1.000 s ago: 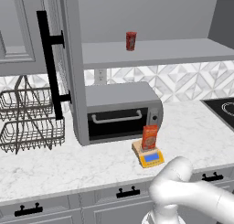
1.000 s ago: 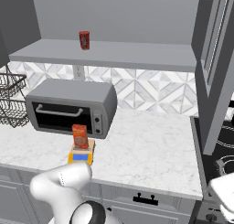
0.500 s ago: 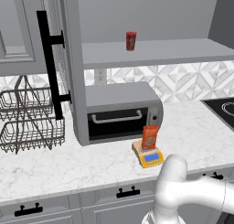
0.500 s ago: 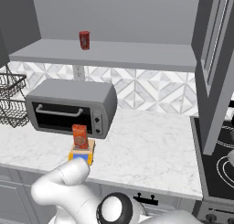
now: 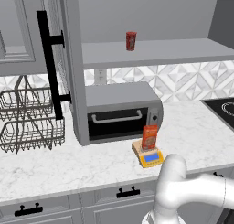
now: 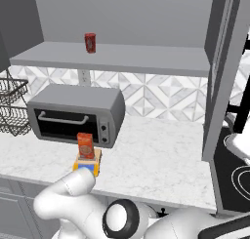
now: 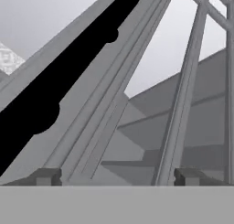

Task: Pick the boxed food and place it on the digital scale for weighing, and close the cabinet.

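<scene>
One boxed food [image 5: 149,137], lettering unreadable, stands on digital scale [image 5: 151,157]; tool [image 7: 117,177] spread apart.

Boxed food [image 5: 149,136] on digital scale [image 5: 150,157]

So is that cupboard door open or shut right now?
Open. The cupboard door swings out edge-on from the wall, its black handle facing sideways, leaving the shelf with the red can exposed.

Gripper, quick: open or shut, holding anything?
Gripper: jaws open, holding nothing, aimed at the grey cabinet door's long black bar handle.
</scene>
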Motion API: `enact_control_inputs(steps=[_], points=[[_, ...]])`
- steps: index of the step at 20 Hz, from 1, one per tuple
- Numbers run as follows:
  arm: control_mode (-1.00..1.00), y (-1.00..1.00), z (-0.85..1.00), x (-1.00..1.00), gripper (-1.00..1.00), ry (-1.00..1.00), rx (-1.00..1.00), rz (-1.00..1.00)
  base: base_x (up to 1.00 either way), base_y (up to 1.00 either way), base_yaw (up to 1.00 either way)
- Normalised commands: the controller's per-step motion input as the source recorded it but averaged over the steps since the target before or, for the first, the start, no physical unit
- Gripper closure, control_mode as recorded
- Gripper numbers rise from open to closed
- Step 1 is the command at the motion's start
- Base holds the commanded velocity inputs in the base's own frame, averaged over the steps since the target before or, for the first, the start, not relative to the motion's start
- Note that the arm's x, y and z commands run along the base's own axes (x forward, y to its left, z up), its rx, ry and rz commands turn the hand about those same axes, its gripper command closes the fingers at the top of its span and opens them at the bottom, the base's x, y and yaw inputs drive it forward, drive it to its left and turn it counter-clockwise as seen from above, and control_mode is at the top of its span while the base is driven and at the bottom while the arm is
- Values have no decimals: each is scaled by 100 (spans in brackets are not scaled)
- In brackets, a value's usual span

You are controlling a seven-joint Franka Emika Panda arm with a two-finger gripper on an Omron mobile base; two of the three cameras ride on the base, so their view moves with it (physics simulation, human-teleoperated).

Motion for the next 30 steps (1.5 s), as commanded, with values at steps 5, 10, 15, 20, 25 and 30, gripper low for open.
enact_control_inputs(steps=[5,10,15,20,25,30], points=[[-100,100,66,-8,-100,-6,-30,-2,0,0,0],[-100,100,47,54,-100,0,-4,-17,0,0,0],[-100,100,-1,95,-100,0,0,-29,0,0,0],[-100,100,-4,100,-100,0,0,-34,0,0,0],[-100,63,4,96,-100,0,0,-24,0,0,0],[-100,25,0,100,-100,4,0,-14,0,0,0]])
